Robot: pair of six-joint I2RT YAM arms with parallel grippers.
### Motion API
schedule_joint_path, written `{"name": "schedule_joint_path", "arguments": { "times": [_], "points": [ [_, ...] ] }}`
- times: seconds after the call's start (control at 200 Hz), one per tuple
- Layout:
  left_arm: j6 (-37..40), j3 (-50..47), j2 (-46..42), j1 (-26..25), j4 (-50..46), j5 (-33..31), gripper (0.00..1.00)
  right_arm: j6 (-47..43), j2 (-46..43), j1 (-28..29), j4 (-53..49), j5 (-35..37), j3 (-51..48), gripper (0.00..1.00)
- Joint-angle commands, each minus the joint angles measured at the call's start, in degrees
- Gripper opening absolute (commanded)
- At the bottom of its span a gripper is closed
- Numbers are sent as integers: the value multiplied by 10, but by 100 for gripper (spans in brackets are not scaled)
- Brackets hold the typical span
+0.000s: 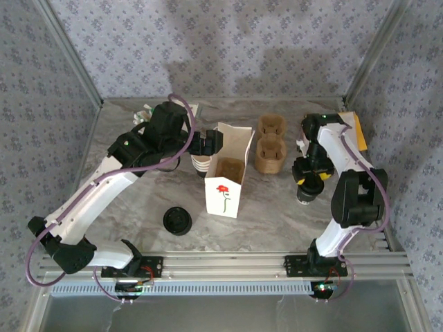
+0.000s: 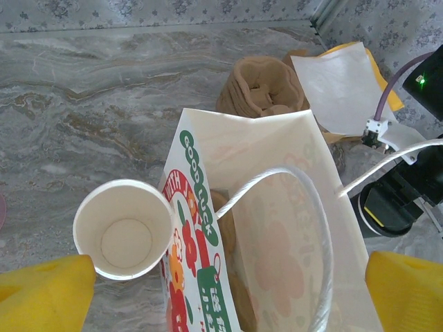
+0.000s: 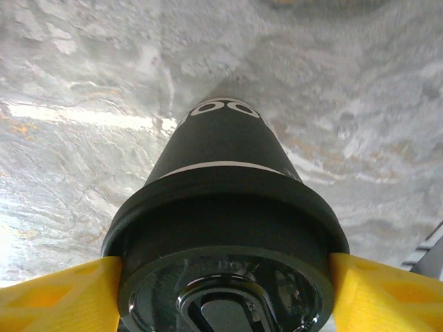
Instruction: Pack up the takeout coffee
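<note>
Right wrist view puts the coffee cup (image 3: 221, 180) straight under the camera: its black lid (image 3: 225, 277) is nearest, the body tapers away to a base that seems to rest on the marbled table (image 3: 83, 83), and the wall looks dark from here. The right gripper (image 3: 225, 304) has its yellow fingers (image 3: 62, 294) against opposite sides of the lid's rim, the jaws fairly wide because the lid is the cup's broadest part. I judge this a grip from above, chosen so the cup stays upright and nothing spills. From the top camera the cup stands on the right side of the table, well apart from the white paper bag (image 1: 225, 178) in the middle. The bag stands upright with its mouth open, which lets a cup go in from overhead, and something brown shows at its bottom, perhaps a holder. The left gripper (image 1: 208, 143) hangs at the bag's far left corner. Its wrist view shows the jaws spread fully and holding nothing, one finger outside a lidless cream cup (image 2: 124, 228) just beside the bag and the other beyond the bag's opposite wall. It is probably there to steady the bag. A brown cardboard two-cup carrier lies just behind the bag, and a loose black lid (image 1: 178, 221) lies in front of it. Packing is not yet done: the cup needs lifting, carrying across and lowering in, clear of the bag's handle (image 2: 291, 170).
</note>
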Motion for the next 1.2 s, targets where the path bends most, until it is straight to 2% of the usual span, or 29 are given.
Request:
{"name": "schedule_joint_path", "arguments": {
  "times": [0.0, 0.25, 0.47, 0.89, 1.194],
  "points": [
    [-6, 13, -14, 3, 15, -3, 100, 66, 23, -9, -51, 6, 19, 74],
    [-7, 11, -13, 3, 18, -2, 100, 100, -6, -11, -47, 3, 18, 75],
    [-7, 13, -13, 3, 19, 0, 100, 113, -41, -16, -21, -9, -4, 82],
    [-8, 22, -12, 2, 13, 0, 100, 74, -111, -14, 13, -22, -46, 94],
    [-6, 28, -11, 1, 7, -2, 100, 105, -104, -14, 13, -12, -55, 94]
  ]
}}
